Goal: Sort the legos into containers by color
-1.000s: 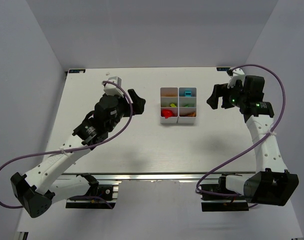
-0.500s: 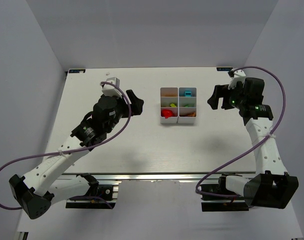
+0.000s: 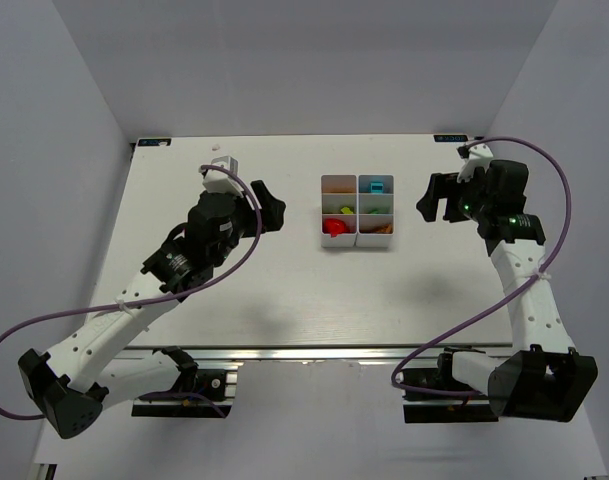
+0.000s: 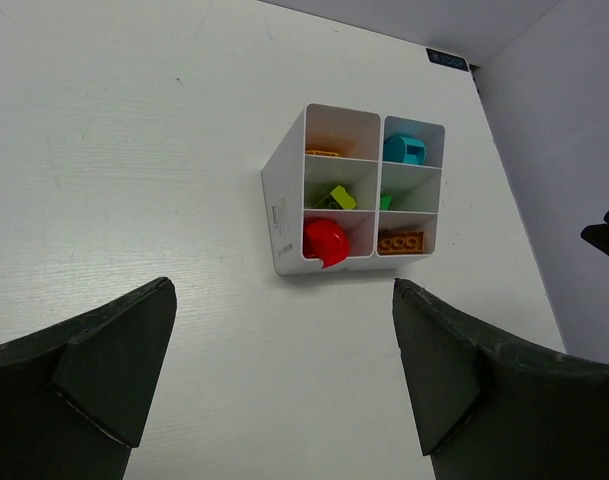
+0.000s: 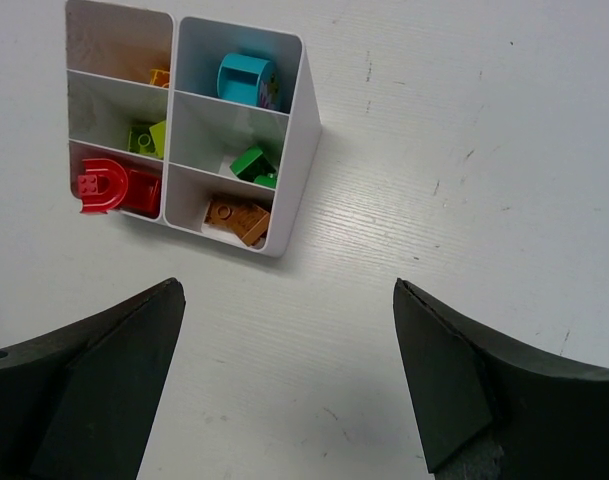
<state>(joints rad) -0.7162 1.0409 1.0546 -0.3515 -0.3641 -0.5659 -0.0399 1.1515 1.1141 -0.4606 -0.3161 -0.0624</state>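
Bright, even, diffuse light falls from above. The table (image 3: 304, 290) reads almost white, the walls (image 3: 74, 80) faintly blue-grey. Soft, pale shadows lie beneath both arms (image 3: 104, 330). The wrist views are sharp on the tray (image 5: 292, 130). The dark fingers (image 4: 94, 370) at the bottom edge look slightly soft, with little detail.

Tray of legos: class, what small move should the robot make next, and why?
Probably pull the left end effector and right end effector back to rest: both are open and empty, the legos all lie in compartments of the tray, and none shows loose outside it.
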